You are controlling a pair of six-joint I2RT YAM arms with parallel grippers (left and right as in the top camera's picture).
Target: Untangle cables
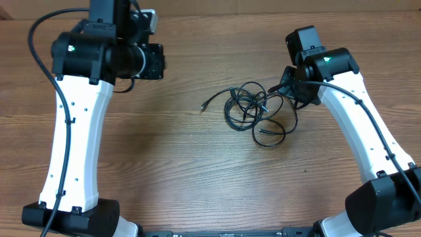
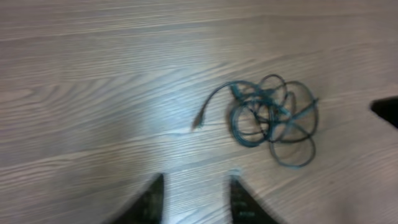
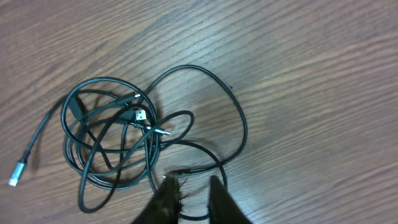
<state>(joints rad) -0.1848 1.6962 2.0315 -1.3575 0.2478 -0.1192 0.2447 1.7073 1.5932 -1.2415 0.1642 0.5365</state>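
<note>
The cables (image 1: 253,108) lie as a tangled bundle of thin black cords on the wooden table, with one plug end (image 1: 204,105) sticking out to the left. In the right wrist view the cables (image 3: 118,143) form several loops, with small plugs (image 3: 142,116) inside the coil. My right gripper (image 3: 191,182) is open at the bundle's right edge, its tips well above the cables. It also shows in the overhead view (image 1: 287,87). My left gripper (image 2: 196,182) is open and empty, well left of the cables (image 2: 273,118).
The wooden table (image 1: 164,171) carries only the bundle. The two white arm bases stand at the front left (image 1: 72,217) and front right (image 1: 381,204).
</note>
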